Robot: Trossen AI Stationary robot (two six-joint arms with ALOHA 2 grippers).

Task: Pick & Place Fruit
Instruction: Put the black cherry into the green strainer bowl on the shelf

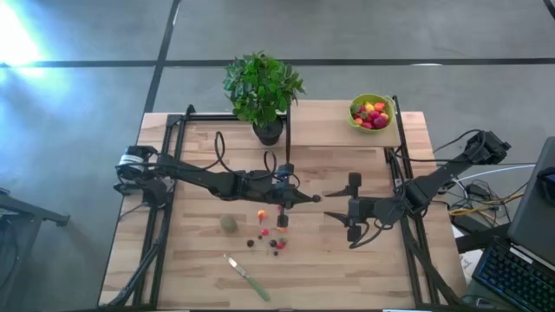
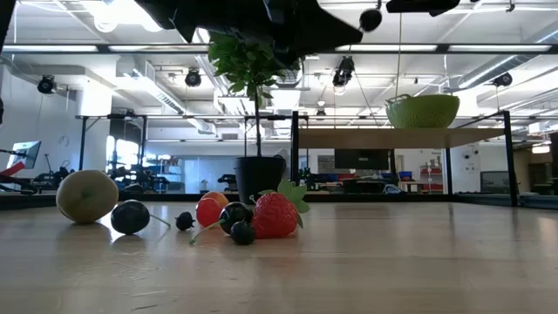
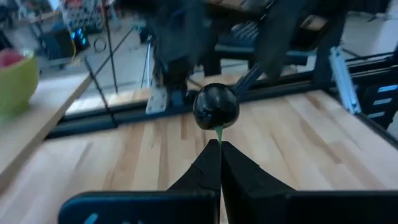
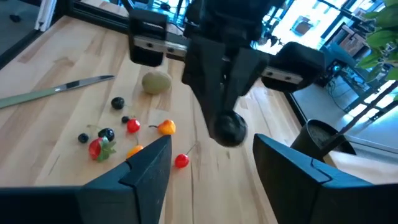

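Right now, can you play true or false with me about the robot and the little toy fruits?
1. The left gripper is pinching the stem of a dark berry. True.
2. The right gripper is shut tight. False: its fingers stand apart, with nothing between them.
3. The lime-green bowl is empty. False: it holds several red and yellow fruits.
4. A knife lies on the table, near the front edge. True.
5. The dull-green ball is inside the bowl. False: it sits on the table, beside the small berries.
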